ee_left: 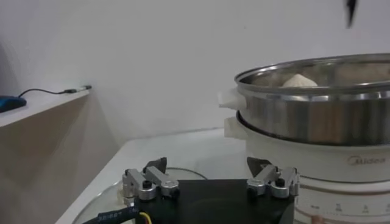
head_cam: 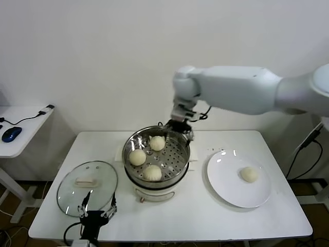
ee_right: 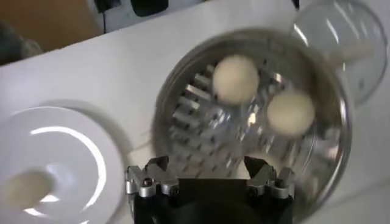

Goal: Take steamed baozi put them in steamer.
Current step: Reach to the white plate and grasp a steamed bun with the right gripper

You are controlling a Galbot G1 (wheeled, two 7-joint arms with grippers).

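Note:
The steel steamer [head_cam: 181,160] stands mid-table with three baozi on its perforated tray: one at the back [head_cam: 157,143], one at the left [head_cam: 137,157], one at the front [head_cam: 152,173]. A fourth baozi [head_cam: 250,174] lies on the white plate [head_cam: 226,181] to the right. My right gripper [head_cam: 181,126] hangs open and empty over the steamer's far rim. The right wrist view shows it [ee_right: 206,163] above the tray, with three baozi [ee_right: 235,78] [ee_right: 290,112] and the plate's baozi [ee_right: 24,187]. My left gripper [head_cam: 96,211] is open and empty, low at the front table edge.
The glass lid [head_cam: 87,186] with a white handle lies on the table left of the steamer, just beyond my left gripper [ee_left: 207,165]. A side table [head_cam: 23,121] at far left holds a blue mouse [head_cam: 11,134] and a cable.

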